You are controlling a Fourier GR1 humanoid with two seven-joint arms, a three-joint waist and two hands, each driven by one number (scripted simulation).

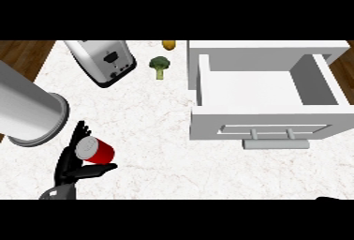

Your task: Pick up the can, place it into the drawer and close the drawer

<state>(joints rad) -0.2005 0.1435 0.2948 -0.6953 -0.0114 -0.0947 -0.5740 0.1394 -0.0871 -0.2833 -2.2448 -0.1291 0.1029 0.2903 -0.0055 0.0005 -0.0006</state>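
- Left hand (69, 164) open beside the red can (95, 150), fingers behind it and thumb under its lower side; can tilted, pale top turned up and to the left.
- Can at lower left of the tabletop (159, 140), well apart from the open drawer (266, 93) at upper right.
- Step in hand, by judgement: close the left hand on the can.
- Carry to the drawer afterwards best done by lifting clear first, passing over the drawer's front panel and handle (275, 134) rather than into them, then lowering into the white tray before opening the fingers.
- Worth steering clear of the toaster (104, 61) and broccoli (159, 66) along the upper edge.
- Hard to tell whether the can rests on the tabletop or hangs just above it.
- Right hand: only a dark sliver at the lower right corner (335, 198); fingers cannot be made out.
- Yellow item (169, 44) at top cut off, unidentifiable.
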